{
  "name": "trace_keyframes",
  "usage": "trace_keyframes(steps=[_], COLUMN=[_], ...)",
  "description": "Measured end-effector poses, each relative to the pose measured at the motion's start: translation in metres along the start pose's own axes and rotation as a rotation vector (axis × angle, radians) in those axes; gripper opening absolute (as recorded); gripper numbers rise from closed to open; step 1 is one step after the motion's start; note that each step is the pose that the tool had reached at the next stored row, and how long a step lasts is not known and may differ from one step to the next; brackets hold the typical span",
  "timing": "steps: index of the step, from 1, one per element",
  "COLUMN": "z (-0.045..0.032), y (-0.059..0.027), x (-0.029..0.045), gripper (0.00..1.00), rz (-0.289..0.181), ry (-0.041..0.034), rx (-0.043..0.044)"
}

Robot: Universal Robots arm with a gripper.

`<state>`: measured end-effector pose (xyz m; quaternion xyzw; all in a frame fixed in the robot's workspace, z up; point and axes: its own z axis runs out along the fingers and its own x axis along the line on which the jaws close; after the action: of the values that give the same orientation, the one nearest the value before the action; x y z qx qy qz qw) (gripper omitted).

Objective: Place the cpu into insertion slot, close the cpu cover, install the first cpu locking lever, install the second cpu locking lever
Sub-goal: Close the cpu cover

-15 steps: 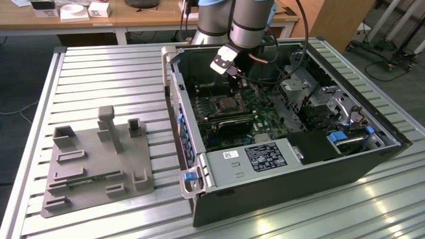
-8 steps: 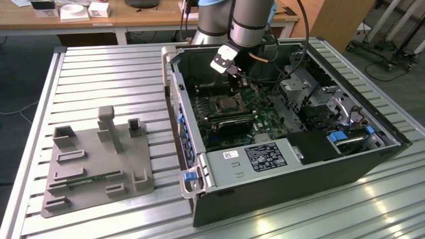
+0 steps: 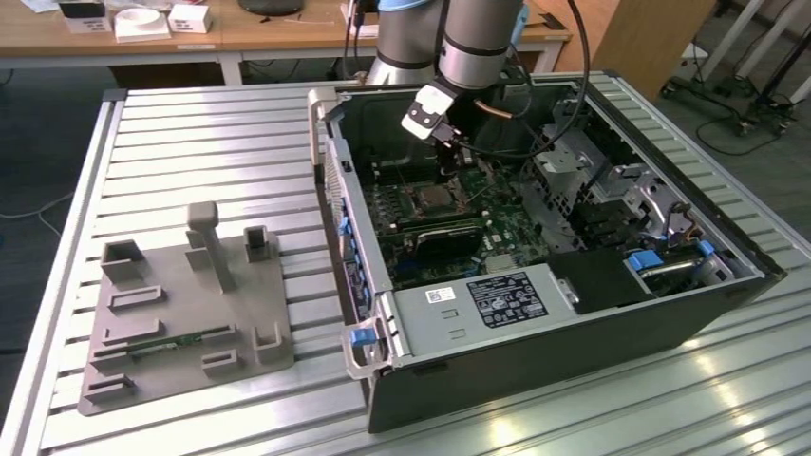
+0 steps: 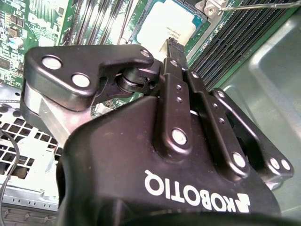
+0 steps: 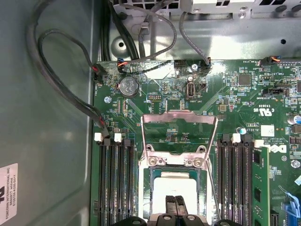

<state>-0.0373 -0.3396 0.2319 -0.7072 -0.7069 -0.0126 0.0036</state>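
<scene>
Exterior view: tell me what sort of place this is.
Probably a robotics lab or test workshop: an open computer case lies on a slatted metal table, a robot arm reaches into it, and wooden desks with small boxes stand behind.

I see the cpu (image 5: 175, 187) with a pale, dull metal top, the cpu cover (image 5: 178, 118) of thin shiny metal — and my pincer (image 4: 172, 44), black, smooth, a bit glossy.
</scene>
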Motion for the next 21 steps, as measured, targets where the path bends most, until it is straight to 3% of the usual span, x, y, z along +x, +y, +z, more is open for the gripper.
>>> trace_keyframes(steps=[7, 21], z=[-0.0054, -0.0054], y=[0.0001, 0.0021], x=[0.0002, 0.0002], gripper=[0.1, 0.1], rz=[0.0, 0.0], ry=[0.0003, 0.0003], rx=[-0.0001, -0.0002])
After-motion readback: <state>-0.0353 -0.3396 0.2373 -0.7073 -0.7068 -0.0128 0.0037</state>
